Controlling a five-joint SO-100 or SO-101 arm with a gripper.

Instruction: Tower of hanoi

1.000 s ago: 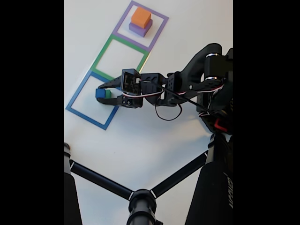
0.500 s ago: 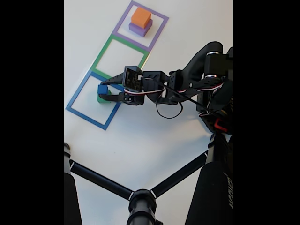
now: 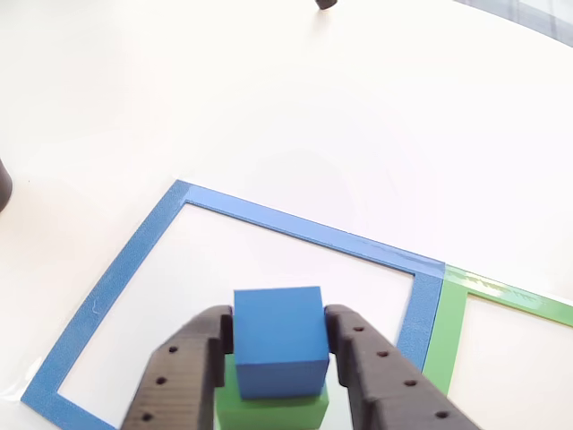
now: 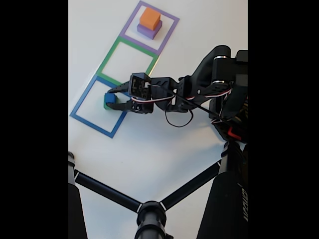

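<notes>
Fingers (image 3: 279, 354) clamped on blue cube (image 3: 278, 339) atop green block (image 3: 273, 412) in blue outline (image 3: 295, 228); placing step, next requires setting it down and opening the fingers.

Black tripod legs (image 4: 119, 198), taped outlines (image 4: 94, 112)

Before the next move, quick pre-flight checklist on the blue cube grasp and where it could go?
1. Gripper on the blue cube: fingers sit against both side faces. ok.
2. Blue cube squarely held: it looks level in the other view. ok.
3. Blue cube clear of the green block: it sits right above it; contact or gap, cannot tell.
4. Green block inside the blue outline: ok.
5. Green outline free as a drop spot: nothing stands in it. ok.
6. Purple outline legal for the orange block on the purple block: smaller on larger. ok.
</notes>
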